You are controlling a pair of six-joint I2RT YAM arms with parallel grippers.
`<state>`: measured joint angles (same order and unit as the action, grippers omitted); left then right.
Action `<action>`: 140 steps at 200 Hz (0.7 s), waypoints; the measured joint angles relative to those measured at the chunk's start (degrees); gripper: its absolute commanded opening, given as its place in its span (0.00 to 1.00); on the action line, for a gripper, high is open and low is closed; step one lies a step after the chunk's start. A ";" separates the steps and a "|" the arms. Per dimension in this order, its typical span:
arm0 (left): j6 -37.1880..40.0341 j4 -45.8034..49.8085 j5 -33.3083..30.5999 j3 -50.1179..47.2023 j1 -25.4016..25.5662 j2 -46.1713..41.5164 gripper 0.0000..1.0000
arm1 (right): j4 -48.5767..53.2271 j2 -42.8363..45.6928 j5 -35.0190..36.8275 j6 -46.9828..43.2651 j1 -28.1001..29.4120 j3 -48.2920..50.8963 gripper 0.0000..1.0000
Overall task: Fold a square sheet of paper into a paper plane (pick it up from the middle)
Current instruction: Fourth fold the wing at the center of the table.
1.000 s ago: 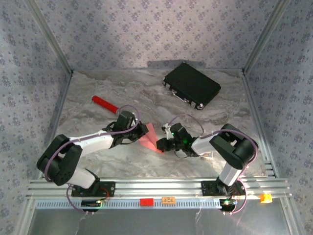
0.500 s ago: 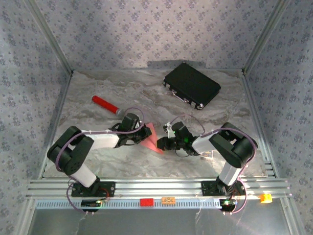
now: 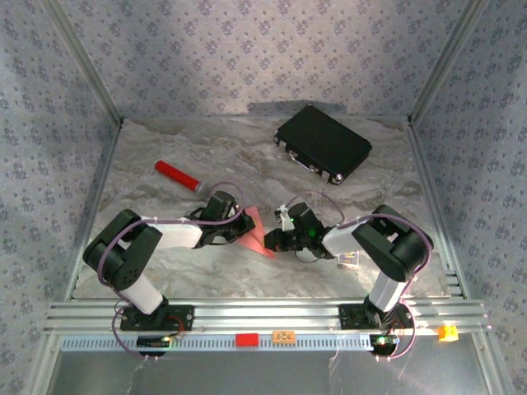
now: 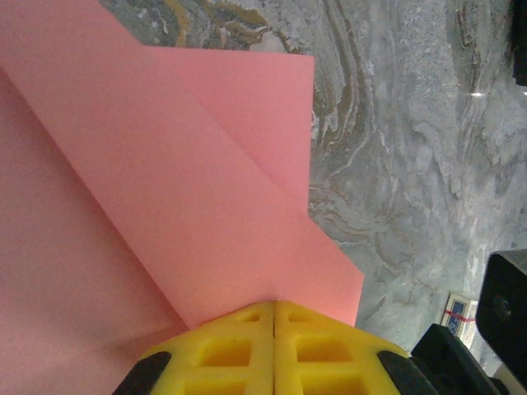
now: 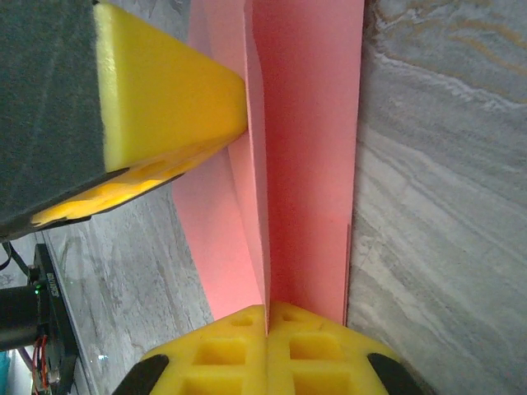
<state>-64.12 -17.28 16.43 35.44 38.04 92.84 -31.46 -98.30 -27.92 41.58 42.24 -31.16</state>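
Paper is the only thing I hold at this moment: the square sheet of paper, salmon-pink and already carrying slanted flaps, is pinched by my right jaws only, my left tips just pressing against it. My left jaws are shut on nothing; in the left wrist view my yellow pads are pressed together and the folded sheet spreads out just ahead of them. My right jaws are clenched too, their pads closed on one end of the fold, so that the layers stand on edge ahead of them, and the left pad meets the sheet from the side a little further ahead. I cannot tell if the lower edge touches the worktop. I judge the sheet to be very light, thin and limp, with stiffness only along its creases. It is smooth, so it may slide out of soft pads if I pull, and it will crumple or tear easily if my two jaws press or twist against each other. The best hold, I think, is close to a crease where the layers are double, with the pads flat and only a small margin of paper inside them. My left arm lies low, the elbow bent back near its base and the forearm reaching toward the middle. My right arm mirrors it, the elbow raised near its base and the wrist stretched inward, so both wrists meet nose to nose.
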 measured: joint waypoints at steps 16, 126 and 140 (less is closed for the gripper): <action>0.02 0.04 0.02 0.20 0.00 0.63 0.06 | 0.28 -0.02 -0.02 0.04 -0.04 -0.13 0.07; 0.66 0.90 -0.17 1.38 0.00 2.01 0.06 | 1.95 0.07 -1.27 1.11 -0.44 -1.01 0.16; 0.66 1.05 -0.17 1.42 0.00 2.19 0.06 | 2.16 0.17 -1.36 1.14 -0.50 -1.05 0.16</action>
<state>-63.46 -16.23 16.25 36.86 38.04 95.02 -29.30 -98.13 -29.28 42.72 41.74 -32.21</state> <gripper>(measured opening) 0.062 0.159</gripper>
